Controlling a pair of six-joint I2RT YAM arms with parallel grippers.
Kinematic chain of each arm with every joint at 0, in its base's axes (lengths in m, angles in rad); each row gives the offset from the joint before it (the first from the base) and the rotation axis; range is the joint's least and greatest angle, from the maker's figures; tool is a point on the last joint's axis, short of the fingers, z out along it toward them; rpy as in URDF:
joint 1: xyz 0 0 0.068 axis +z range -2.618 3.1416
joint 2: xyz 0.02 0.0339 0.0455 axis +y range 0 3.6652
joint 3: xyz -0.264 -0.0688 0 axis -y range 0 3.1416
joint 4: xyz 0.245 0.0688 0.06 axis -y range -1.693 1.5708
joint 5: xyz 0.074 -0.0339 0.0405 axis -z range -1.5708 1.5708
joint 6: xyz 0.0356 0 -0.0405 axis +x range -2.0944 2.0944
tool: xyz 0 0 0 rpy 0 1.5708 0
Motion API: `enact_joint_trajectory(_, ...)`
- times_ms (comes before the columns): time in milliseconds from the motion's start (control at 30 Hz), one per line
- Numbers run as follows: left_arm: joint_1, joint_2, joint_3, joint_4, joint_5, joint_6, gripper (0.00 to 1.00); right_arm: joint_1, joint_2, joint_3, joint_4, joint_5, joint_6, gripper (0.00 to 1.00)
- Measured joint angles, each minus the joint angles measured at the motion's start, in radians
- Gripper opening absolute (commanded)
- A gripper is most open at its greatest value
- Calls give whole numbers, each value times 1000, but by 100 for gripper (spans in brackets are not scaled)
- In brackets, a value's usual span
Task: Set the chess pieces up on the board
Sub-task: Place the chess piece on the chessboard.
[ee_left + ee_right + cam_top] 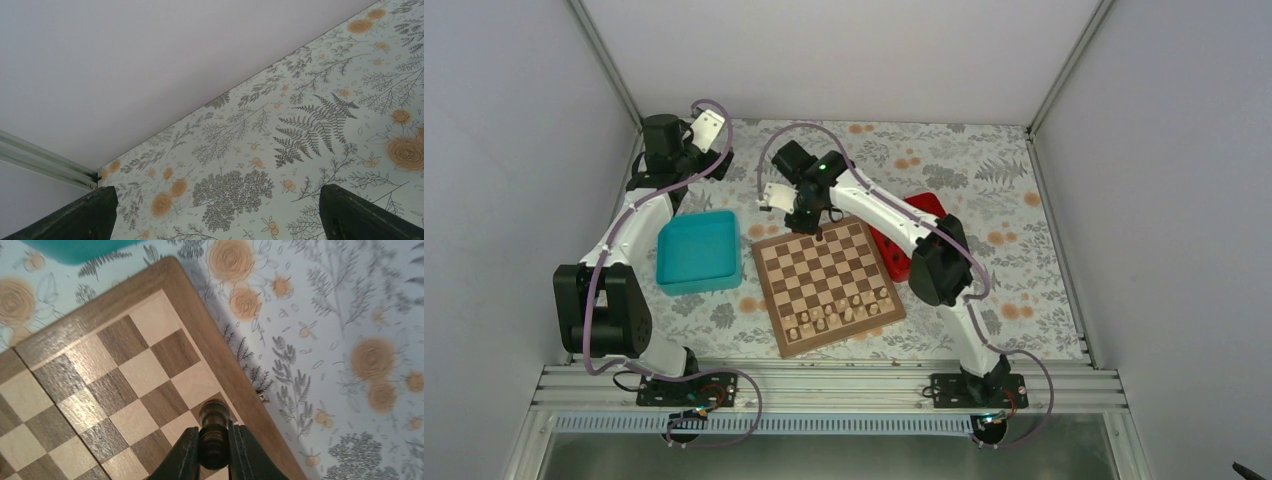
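The board (819, 265) lies at the table's middle, turned a little askew. My right gripper (214, 440) is shut on a dark brown chess piece (214, 426), held upright between the fingers. The piece hangs over a dark square in the board's (125, 370) outermost row, by the tan border. From above, the right gripper (816, 230) is at the board's far edge. Other dark chess pieces show in the red tray. My left gripper (220, 222) is open and empty, facing bare tablecloth by the back wall. Seen from above, the left gripper (709, 122) sits at the far left corner.
Pale cream chessmen (844, 312) stand in the board's two nearest rows. A teal tray (697, 250) sits left of the board. A red tray (904, 235) lies right of it, partly hidden under the right arm. Walls close in the back and sides.
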Motion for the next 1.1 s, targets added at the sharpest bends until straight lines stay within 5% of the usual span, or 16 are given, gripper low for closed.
enact_joint_trajectory(1100, 0, 0, -17, 3, 0, 0, 100, -9, 61, -116, 68, 45, -8, 10)
